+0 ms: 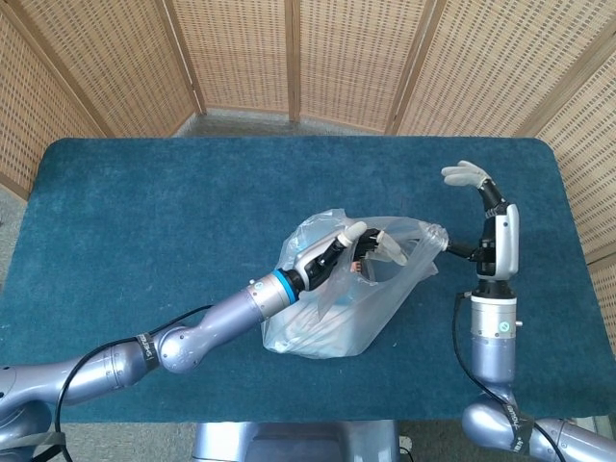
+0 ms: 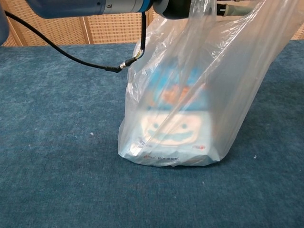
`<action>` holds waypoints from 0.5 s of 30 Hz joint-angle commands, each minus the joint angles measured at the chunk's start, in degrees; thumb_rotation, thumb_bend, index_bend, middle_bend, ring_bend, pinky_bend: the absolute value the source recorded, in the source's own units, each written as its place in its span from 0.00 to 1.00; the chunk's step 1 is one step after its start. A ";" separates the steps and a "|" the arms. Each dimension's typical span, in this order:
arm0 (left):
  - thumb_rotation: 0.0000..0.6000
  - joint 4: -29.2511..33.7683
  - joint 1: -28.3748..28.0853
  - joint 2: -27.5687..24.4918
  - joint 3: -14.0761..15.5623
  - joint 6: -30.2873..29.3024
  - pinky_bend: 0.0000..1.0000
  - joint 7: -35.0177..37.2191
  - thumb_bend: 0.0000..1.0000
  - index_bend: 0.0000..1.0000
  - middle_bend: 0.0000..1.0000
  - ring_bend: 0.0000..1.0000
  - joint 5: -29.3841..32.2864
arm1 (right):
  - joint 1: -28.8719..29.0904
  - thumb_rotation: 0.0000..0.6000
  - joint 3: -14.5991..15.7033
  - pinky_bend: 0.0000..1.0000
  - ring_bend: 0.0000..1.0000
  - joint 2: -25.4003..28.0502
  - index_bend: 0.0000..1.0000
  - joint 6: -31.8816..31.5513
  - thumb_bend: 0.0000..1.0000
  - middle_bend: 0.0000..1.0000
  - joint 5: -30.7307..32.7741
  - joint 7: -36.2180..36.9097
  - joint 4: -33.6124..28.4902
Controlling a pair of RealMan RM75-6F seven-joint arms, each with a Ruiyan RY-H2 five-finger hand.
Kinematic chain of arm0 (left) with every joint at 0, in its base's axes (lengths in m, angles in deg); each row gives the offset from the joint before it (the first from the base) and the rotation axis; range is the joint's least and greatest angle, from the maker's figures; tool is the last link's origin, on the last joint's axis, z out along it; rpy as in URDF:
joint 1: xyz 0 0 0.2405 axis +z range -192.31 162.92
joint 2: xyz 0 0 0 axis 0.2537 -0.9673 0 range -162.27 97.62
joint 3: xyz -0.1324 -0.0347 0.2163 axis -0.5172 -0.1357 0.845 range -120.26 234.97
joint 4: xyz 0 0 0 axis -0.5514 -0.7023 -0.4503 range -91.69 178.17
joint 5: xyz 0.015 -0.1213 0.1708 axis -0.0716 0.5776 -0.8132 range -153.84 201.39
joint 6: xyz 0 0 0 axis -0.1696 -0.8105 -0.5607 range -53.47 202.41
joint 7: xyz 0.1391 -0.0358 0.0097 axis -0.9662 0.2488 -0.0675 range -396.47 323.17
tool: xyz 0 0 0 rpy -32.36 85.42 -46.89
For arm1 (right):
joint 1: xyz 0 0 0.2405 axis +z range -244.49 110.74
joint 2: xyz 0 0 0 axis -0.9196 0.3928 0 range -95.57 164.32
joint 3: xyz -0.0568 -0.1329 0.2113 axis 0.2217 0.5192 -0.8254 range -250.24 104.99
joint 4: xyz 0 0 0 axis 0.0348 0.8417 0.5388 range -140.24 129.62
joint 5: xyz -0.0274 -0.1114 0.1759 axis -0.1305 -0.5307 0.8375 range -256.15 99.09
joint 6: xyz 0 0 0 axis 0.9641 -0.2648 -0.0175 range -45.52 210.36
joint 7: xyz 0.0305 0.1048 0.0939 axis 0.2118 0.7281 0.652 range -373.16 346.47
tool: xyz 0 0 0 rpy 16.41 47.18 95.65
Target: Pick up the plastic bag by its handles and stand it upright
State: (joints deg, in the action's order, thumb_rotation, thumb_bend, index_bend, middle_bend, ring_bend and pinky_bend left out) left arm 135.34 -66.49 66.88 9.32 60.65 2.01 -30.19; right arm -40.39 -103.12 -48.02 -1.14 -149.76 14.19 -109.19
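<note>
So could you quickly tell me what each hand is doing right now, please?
Left hand: holding one handle of the plastic bag.
Right hand: pinching the bag's other handle, remaining fingers spread.

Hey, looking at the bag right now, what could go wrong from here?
1. The clear plastic bag leans toward the right hand, which pinches one handle; further pull might tip it.
2. The left hand sits at the bag's mouth; its fingers may snag the thin film on leaving.
3. The printed box inside is the only ballast; the bag may slump once released.
</note>
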 commanded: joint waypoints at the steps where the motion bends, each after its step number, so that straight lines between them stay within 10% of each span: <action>1: 0.00 -0.49 -0.88 0.53 0.42 -1.00 0.17 0.44 0.22 0.36 0.36 0.22 -0.24 | -0.05 1.00 0.15 0.11 0.19 -0.03 0.38 -0.06 0.08 0.33 -0.15 -0.10 -0.02; 15: 0.00 -3.11 -4.84 1.09 1.52 0.04 0.17 3.65 0.22 0.36 0.36 0.22 0.61 | 0.68 1.00 -0.14 0.11 0.19 -0.55 0.38 0.41 0.08 0.33 0.37 -0.89 0.69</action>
State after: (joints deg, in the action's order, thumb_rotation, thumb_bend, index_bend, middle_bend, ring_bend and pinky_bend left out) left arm 132.33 -71.22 67.93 10.74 60.62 5.56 -29.59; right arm -39.81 -103.15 -48.51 -0.80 -149.52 13.35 -108.72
